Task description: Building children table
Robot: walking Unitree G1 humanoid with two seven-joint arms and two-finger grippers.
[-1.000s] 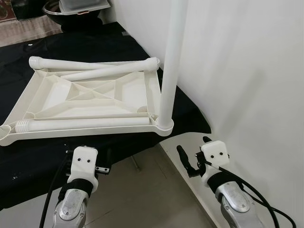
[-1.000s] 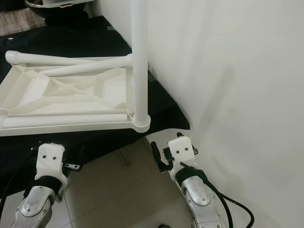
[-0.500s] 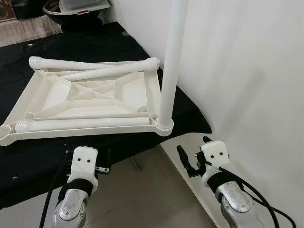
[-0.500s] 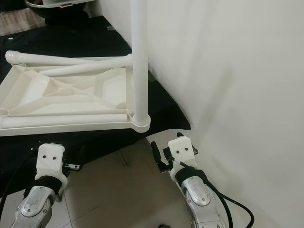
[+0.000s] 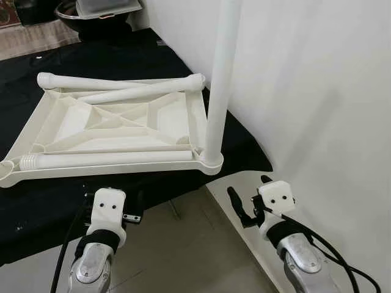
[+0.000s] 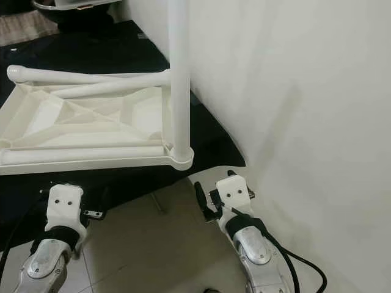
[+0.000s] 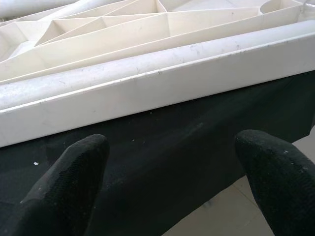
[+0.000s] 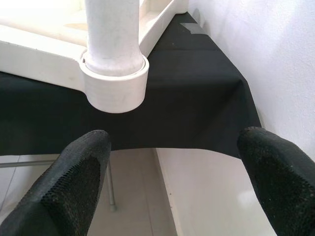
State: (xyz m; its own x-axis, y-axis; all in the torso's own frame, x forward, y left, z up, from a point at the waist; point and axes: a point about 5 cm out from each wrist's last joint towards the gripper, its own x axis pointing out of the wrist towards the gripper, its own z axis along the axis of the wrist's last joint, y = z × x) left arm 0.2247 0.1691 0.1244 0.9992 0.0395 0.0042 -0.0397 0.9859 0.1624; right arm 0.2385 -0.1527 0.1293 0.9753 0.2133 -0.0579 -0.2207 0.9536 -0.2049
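One leg in, three to go

The upturned tabletop (image 5: 116, 125) lay on the black cloth (image 5: 73, 195) with one leg (image 5: 219, 79) upright in its near-right corner socket; three loose legs (image 5: 104, 160) rested in it. Left gripper (image 7: 170, 172) and right gripper (image 8: 172, 172) were held in front of the near edge, fingers spread, holding nothing.

The upturned tabletop (image 5: 116, 125) lies on the cloth-covered desk (image 5: 49, 201). 1 leg (image 5: 218, 79) stands upright in its near right corner socket, beside the wall (image 5: 317, 91). 3 loose legs (image 5: 107, 160) lie across the tabletop.
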